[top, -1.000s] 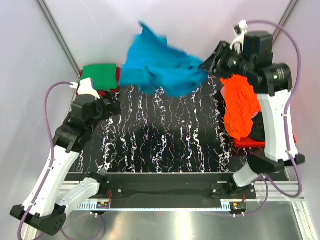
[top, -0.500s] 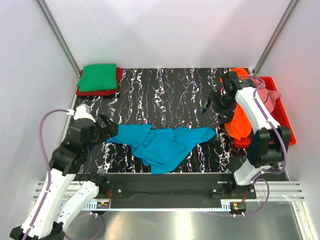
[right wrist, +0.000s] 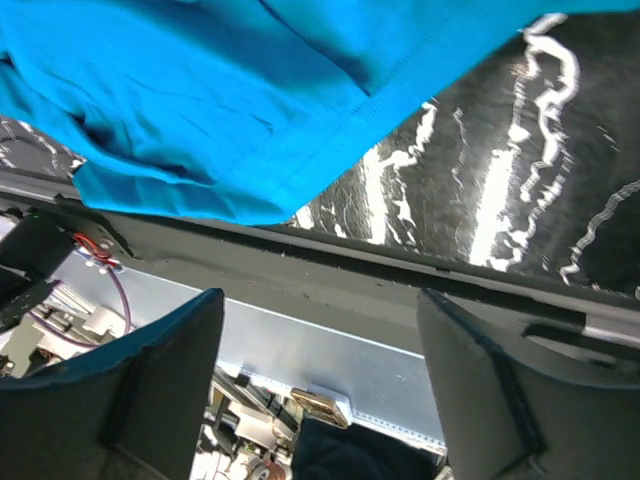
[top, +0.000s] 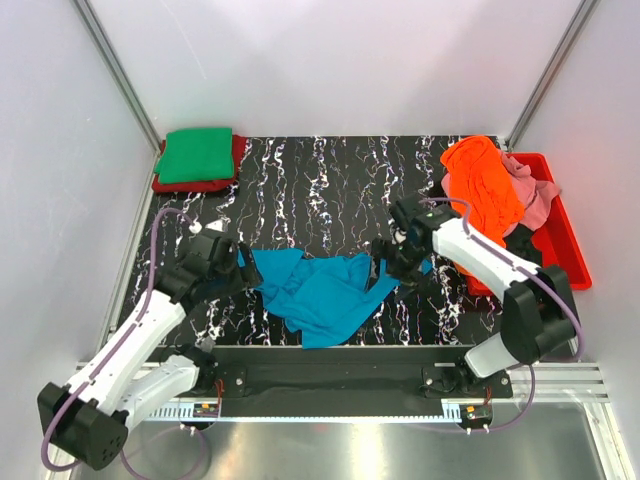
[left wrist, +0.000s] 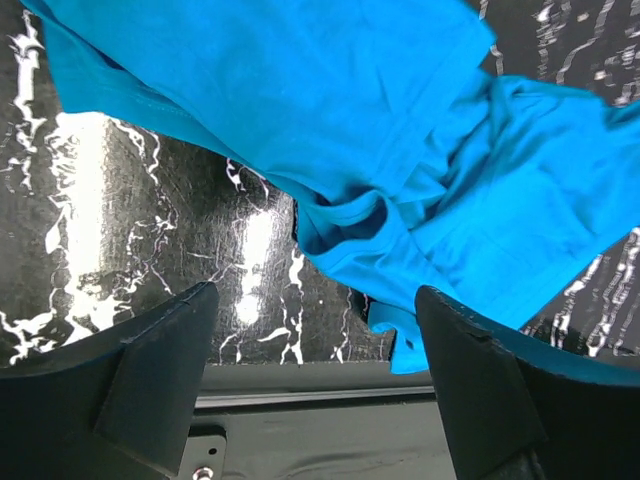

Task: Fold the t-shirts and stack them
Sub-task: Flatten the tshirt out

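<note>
Top external | teal t-shirt (top: 322,292) lies rumpled between both pincers, probably laid down for flattening | left gripper (top: 238,272) spread, empty | right gripper (top: 390,266) spread, empty

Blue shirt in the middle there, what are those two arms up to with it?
Two robot arms are working on a crumpled blue shirt lying on the black table. The left gripper and right gripper sit at its two ends, both open, gripping nothing. A folded green shirt lies at the far left corner; an orange shirt hangs over the red bin.
</note>
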`<action>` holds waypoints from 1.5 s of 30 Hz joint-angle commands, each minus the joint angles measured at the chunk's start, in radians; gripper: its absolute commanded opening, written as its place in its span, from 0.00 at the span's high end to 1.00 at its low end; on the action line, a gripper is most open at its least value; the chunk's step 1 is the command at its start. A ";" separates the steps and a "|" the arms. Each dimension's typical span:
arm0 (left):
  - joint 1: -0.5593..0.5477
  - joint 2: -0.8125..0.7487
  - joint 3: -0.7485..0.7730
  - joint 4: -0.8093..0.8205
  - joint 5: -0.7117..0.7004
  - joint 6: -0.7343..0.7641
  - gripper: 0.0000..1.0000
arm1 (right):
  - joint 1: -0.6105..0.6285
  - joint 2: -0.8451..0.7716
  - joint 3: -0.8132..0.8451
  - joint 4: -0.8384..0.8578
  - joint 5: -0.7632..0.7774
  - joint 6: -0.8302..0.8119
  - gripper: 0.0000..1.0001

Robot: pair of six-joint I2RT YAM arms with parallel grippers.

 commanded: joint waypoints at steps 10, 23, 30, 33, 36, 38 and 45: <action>0.010 0.172 0.076 0.121 -0.062 0.046 0.16 | 0.059 0.221 0.005 0.239 -0.009 0.027 0.31; 0.048 0.093 0.028 0.110 -0.049 0.069 0.15 | 0.060 0.327 0.013 0.313 0.004 0.026 0.43; 0.079 0.072 0.034 0.101 -0.053 0.086 0.14 | 0.059 0.313 0.020 0.316 -0.006 0.030 0.70; 0.082 0.098 0.062 0.112 -0.056 0.103 0.14 | 0.059 0.275 0.068 0.267 -0.012 0.034 0.88; 0.082 0.155 0.124 0.121 -0.052 0.136 0.15 | 0.059 0.214 0.161 0.168 0.004 0.026 1.00; 0.084 0.210 0.173 0.139 -0.044 0.165 0.16 | 0.059 0.171 0.244 0.091 0.038 0.020 1.00; 0.056 0.485 0.331 0.178 -0.007 0.231 0.19 | 0.059 0.108 0.290 -0.042 0.078 0.003 1.00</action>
